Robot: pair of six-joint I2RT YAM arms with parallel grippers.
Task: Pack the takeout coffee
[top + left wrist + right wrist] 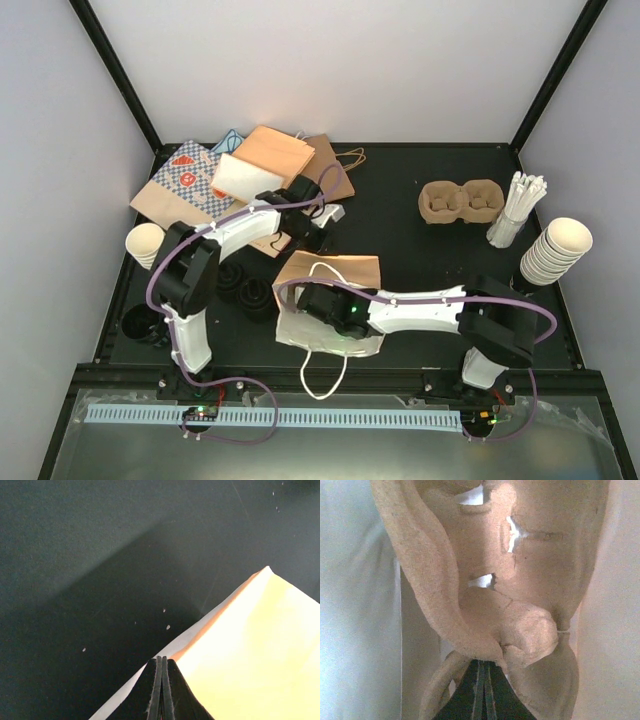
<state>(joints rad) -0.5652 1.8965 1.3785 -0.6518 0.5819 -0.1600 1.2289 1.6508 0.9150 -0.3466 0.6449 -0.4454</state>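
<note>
A brown moulded-pulp carrier [485, 580] fills the right wrist view, with pale bag walls on both sides of it. My right gripper [484, 662] is shut on its near rim. From above, the right gripper [312, 298] reaches into the mouth of a paper bag [340, 270] lying mid-table. My left gripper [318, 232] is shut at the back rim of that bag. In the left wrist view its tips [161, 658] sit at the edge of the pale bag [250, 655]; I cannot tell if paper is pinched. No capped cup shows clearly.
More pulp carriers [460, 200] sit at the back right beside a holder of white sticks [515, 210]. A stack of lidless cups [555, 250] stands at the right edge, another [145, 243] at the left. Black lids [245, 288] lie left of the bag. Flat bags [250, 165] are piled at the back.
</note>
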